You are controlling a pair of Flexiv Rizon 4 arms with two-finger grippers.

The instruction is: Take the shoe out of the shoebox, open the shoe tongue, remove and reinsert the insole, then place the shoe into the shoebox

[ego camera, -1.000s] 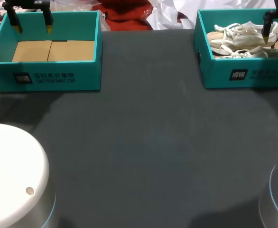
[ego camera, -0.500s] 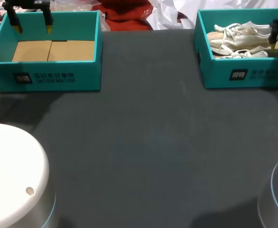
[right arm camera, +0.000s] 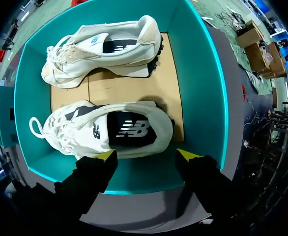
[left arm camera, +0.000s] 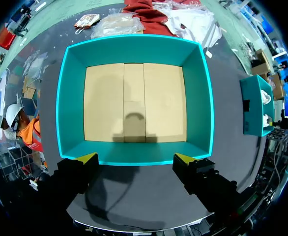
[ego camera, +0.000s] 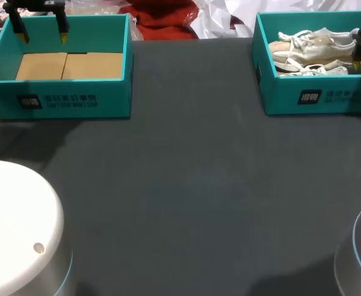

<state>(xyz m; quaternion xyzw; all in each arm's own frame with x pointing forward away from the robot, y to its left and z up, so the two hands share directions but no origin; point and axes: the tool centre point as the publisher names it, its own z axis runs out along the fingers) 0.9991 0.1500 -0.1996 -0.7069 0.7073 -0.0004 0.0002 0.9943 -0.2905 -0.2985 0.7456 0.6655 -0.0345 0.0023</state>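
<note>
**SHOE EXTRACTION: HANDLING PROPERTIES AND GRASP POINT**

**Location.** Two white shoes lie in the teal shoebox (right arm camera: 203, 88) at the right of the counter (ego camera: 193, 185). The near shoe (right arm camera: 109, 130) sits upright with its opening facing up, and its dark insole (right arm camera: 131, 130) is exposed. Its heel lies just under the right gripper (right arm camera: 147, 155). The far shoe (right arm camera: 104, 49) is tipped partly onto its side against the opposite wall. The two shoes are close together but appear not to touch.

**Gripper state.** The right gripper is released, its fingers spread wide above the heel end of the near shoe and touching nothing. The left gripper (left arm camera: 135, 158) is likewise released. It hangs over the rim of a second, empty shoebox (left arm camera: 70, 98) well apart at the left.

**Expected handling.**
- The shoe is probably light.
- The fabric upper is likely soft and will fold under a pinch.
- The sole and heel cup should be comparatively stiff.
- The loose laces (right arm camera: 36, 125) may snag on the box wall.

**Recommended grasp.** Close the fingers across the heel collar or the sidewalls near the heel, where the structure resists collapse. Avoid the toe area and the tongue. Lift vertically to clear the box wall.
</note>
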